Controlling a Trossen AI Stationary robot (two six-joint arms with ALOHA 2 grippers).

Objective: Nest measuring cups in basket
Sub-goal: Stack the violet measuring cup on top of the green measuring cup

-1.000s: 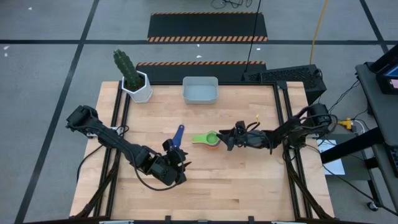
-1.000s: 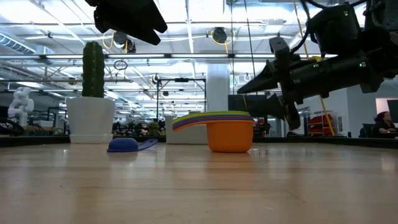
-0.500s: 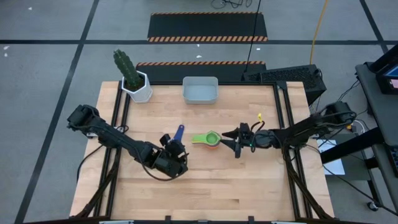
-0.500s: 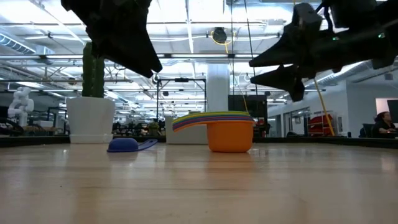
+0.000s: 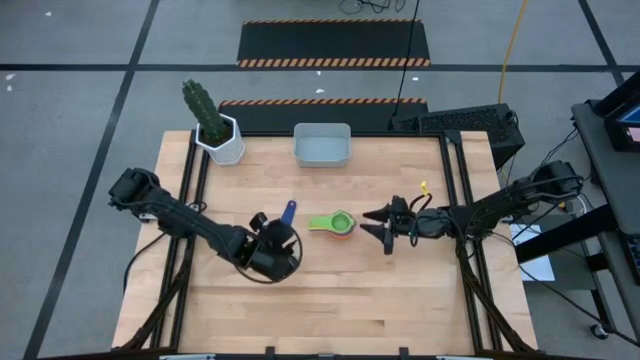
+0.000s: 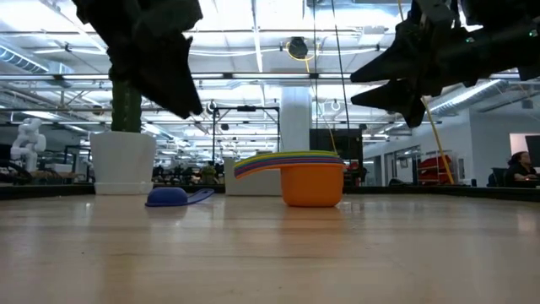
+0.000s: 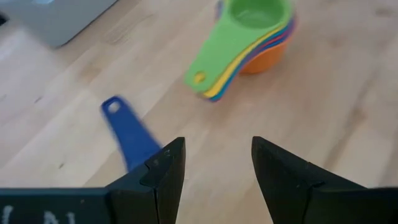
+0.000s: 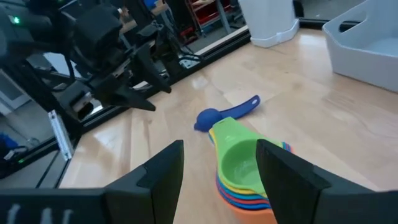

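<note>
Left gripper (image 5: 275, 238) is hovering with jaws parted and empty, just at 6 o'clock of the dark blue cup (image 5: 286, 214) in your high view. Right gripper (image 5: 377, 222) is also standing open, holding nothing, at 3 o'clock of the nested stack (image 5: 335, 223) and apart from it.

Progress, judged: you are looking at most cups already nested, green on top and orange at the bottom, near table centre. The dark blue cup is still lying loose at 9 o'clock of the stack. The basket (image 5: 321, 146) is sitting empty at 12 o'clock, so the last nesting and the transfer are remaining.

View notes: low view is showing the stack's (image 6: 294, 176) coloured layers edge-on, which the high view is hiding. Left wrist view is showing the blue handle (image 7: 127, 128) running under its own fingers (image 7: 163, 168).
</note>
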